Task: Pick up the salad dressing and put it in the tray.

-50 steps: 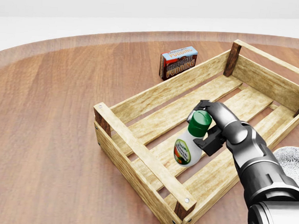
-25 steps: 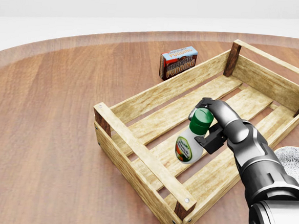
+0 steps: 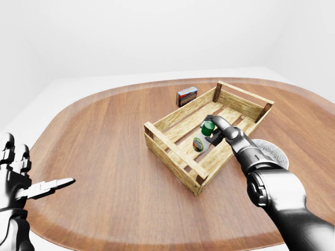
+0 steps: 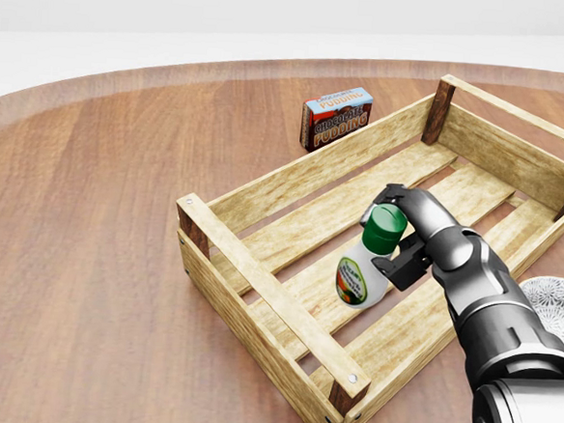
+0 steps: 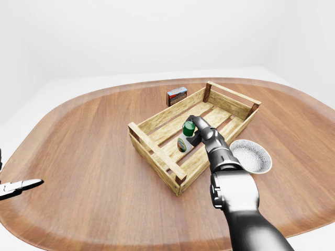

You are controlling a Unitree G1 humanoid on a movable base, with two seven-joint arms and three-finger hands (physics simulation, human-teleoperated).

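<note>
The salad dressing (image 4: 363, 273) is a white bottle with a green cap and a round label. It leans inside the wooden crate tray (image 4: 256, 268), low over the middle slats; whether its base touches them I cannot tell. My right hand (image 4: 397, 236) reaches in from the lower right, its fingers closed round the bottle's cap and neck. Far off at the lower left of the left-eye view, over the table's left part, my left hand (image 3: 23, 180) is held with its fingers spread and holds nothing.
A chocolate pudding box (image 4: 337, 117) stands on the round wooden table just beyond the tray's upper-left wall. A grey patterned bowl (image 5: 251, 156) sits to the right of the tray, beside my right forearm.
My right hand has shifted the bottle slightly right and up inside the tray. The left hand and the camera have not moved.
</note>
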